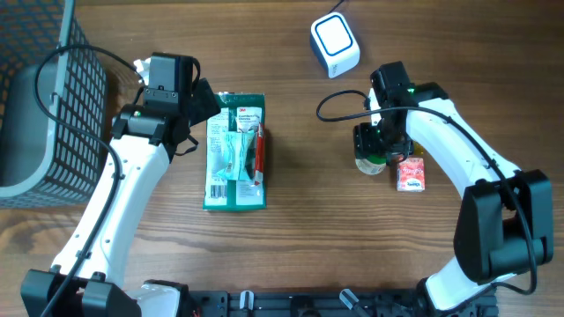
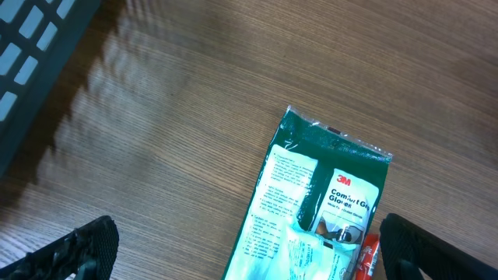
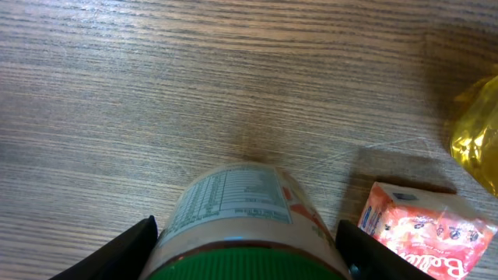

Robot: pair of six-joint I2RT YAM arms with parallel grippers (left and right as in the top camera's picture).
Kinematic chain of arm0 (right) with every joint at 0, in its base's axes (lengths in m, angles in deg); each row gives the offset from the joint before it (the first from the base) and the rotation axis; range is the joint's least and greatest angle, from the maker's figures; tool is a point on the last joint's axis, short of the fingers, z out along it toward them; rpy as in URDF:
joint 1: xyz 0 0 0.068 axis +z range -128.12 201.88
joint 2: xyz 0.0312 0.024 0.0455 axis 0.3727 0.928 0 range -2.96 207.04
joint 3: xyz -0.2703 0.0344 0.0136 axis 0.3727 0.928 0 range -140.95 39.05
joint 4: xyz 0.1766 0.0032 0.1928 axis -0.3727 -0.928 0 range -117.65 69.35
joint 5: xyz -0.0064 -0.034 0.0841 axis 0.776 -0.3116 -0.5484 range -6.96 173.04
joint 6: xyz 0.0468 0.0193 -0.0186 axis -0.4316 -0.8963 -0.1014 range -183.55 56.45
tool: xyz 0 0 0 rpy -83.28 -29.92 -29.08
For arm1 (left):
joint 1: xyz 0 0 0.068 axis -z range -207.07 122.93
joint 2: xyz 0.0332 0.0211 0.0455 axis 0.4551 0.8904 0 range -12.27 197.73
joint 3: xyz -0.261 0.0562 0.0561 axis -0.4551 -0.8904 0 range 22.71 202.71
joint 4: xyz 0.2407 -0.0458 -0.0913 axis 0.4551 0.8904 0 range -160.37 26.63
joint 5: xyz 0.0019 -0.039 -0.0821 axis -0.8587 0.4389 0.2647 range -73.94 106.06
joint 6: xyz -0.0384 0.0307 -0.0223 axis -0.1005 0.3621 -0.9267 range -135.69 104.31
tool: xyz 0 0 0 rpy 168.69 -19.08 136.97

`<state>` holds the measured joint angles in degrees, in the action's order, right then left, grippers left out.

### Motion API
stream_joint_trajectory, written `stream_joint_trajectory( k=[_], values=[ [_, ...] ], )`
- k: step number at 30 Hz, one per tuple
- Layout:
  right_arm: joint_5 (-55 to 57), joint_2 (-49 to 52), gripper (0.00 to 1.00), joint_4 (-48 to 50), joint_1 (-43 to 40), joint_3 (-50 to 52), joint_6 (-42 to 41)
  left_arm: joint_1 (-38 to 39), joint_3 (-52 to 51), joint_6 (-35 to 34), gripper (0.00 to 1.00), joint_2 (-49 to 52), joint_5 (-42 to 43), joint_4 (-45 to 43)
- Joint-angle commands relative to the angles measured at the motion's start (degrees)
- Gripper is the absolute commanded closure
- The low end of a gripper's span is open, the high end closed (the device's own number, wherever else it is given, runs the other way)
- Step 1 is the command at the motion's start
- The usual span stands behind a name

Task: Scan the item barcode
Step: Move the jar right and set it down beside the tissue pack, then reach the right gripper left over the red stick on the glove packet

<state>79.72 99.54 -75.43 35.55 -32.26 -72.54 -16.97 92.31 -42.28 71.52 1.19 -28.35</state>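
Upper left of the overhead view: dark wire-mesh basket on the brown wooden table. Just right of it, left gripper, jaws spread wide, holding nothing, fingertips near the top-left corner of a flat green plastic glove package. Lies lengthwise left of centre, printed side up, something red along its right edge. Top, right of centre: white cube-shaped scanner, well apart from everything else. Below it, centre right, right gripper open around a round green-lidded jar with a pale label, one finger on each side. Just beside the jar on the right, small orange-red packet. At the right edge of the right wrist view, yellow crinkled wrapper, apart from the packet.
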Motion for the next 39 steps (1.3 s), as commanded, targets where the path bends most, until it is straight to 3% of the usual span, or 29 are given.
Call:
stream_joint_trajectory(
  k=[1, 8, 14, 17, 20, 23, 28, 39],
  values=[
    [0.9, 0.3, 0.23, 0.1, -0.2, 0.5, -0.4, -0.3, -0.2, 0.9, 0.00, 0.2, 0.1, -0.2],
    [0.9, 0.3, 0.18, 0.7, -0.2, 0.5, -0.4, -0.3, -0.2, 0.9, 0.00, 0.2, 0.1, -0.2],
    [-0.5, 0.3, 0.20, 9.7, 0.0, -0.9, -2.1, -0.3, -0.2, 0.9, 0.00, 0.2, 0.1, -0.2],
    [-8.0, 0.3, 0.25, 12.1, 2.0, -1.5, -4.7, -0.3, -0.2, 0.9, 0.00, 0.2, 0.1, -0.2],
    [-9.5, 0.3, 0.41, 10.6, 5.4, -1.4, -4.8, -0.3, -0.2, 0.9, 0.00, 0.2, 0.1, -0.2],
    [-9.4, 0.3, 0.46, 9.2, 9.2, -1.3, -5.3, -0.3, -0.2, 0.9, 0.00, 0.2, 0.1, -0.2],
    [-1.5, 0.3, 0.45, 6.5, 13.4, -1.0, -9.9, -0.3, -0.2, 0.9, 0.00, 0.2, 0.1, -0.2],
    [18.6, 0.3, 0.44, -3.7, 13.6, 0.5, -15.4, -0.3, -0.2, 0.9, 0.00, 0.2, 0.1, -0.2]
  ],
)
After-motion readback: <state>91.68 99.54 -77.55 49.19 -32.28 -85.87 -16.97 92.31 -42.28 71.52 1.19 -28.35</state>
